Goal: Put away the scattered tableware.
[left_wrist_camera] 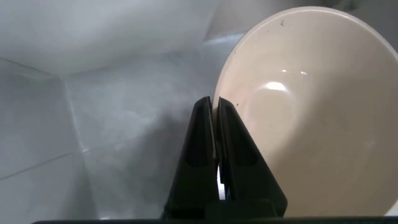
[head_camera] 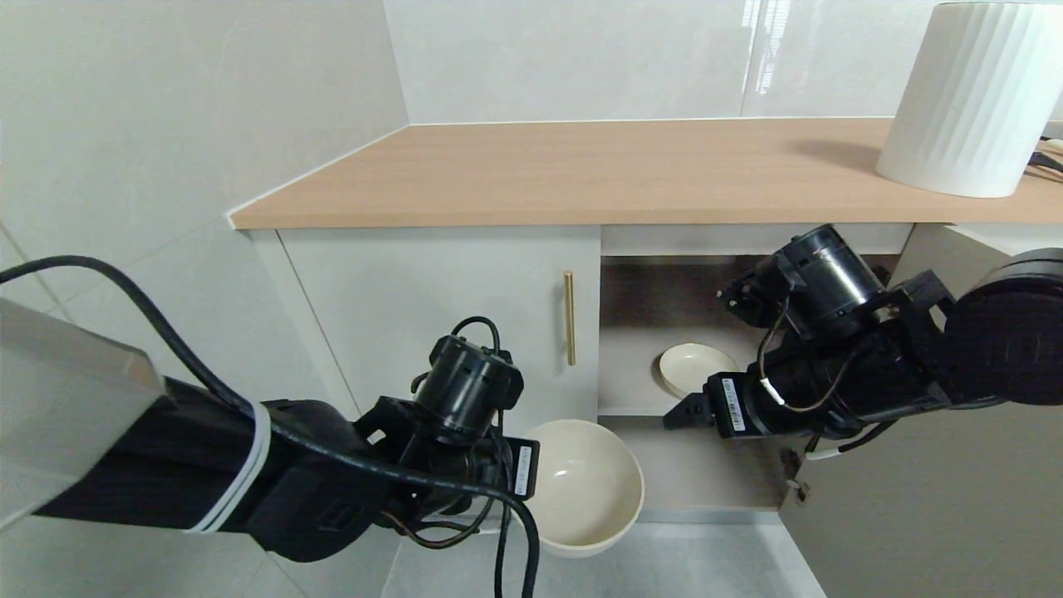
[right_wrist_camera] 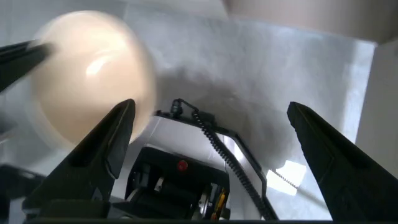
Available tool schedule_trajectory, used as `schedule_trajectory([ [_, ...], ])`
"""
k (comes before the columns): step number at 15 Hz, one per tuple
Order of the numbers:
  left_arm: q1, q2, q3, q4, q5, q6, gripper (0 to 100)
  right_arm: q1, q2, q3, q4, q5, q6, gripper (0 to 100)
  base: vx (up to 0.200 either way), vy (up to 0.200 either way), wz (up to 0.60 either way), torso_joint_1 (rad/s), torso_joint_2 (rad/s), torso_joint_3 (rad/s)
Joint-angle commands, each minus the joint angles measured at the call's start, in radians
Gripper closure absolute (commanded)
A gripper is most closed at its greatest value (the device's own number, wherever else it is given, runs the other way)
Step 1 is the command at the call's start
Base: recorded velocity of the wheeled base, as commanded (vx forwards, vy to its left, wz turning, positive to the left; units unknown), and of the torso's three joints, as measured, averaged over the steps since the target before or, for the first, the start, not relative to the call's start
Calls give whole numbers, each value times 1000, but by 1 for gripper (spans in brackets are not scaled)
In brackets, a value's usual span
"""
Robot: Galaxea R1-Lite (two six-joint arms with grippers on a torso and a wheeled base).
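Note:
A cream bowl (head_camera: pixel 585 490) hangs low in front of the open cabinet, its rim pinched by my left gripper (head_camera: pixel 531 469). In the left wrist view the fingers (left_wrist_camera: pixel 202 134) are shut on the rim of the bowl (left_wrist_camera: pixel 311 112), which tilts away from them. A small cream plate (head_camera: pixel 696 365) lies on the cabinet shelf (head_camera: pixel 631 390). My right gripper (head_camera: pixel 679 414) stands open just in front of that shelf, beside the plate, holding nothing. Its wide-spread fingers (right_wrist_camera: pixel 118 134) have the bowl (right_wrist_camera: pixel 87 93) to their left.
The cabinet's left door (head_camera: pixel 440 307) is closed, with a gold handle (head_camera: pixel 570 318). The right door (head_camera: pixel 913 507) stands swung open beside my right arm. A tall white ribbed container (head_camera: pixel 972 100) sits on the wooden countertop (head_camera: pixel 581 170). Grey floor (head_camera: pixel 706 565) lies below the bowl.

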Motion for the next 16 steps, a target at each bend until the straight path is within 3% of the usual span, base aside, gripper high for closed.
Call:
schedule_trajectory([
  [1,-30,52,-7,-26,23,-4,100,29,6,7,1,0,-2,0,0,0,0,0,0,0],
  [3,-51,50,1,-71,75,-6,100,43,78,4,0,0,-2,0,0,0,0,0,0,0],
  [7,-85,35,4,-72,118,-9,100,54,136,-2,-5,-6,-1,0,0,0,0,0,0,0],
  [9,-96,25,5,-74,117,-40,100,57,166,-14,-8,-9,4,0,0,0,0,0,0,0],
  [16,-106,1,10,-72,117,-41,100,57,201,-31,-11,-10,12,0,0,0,0,0,0,0],
])
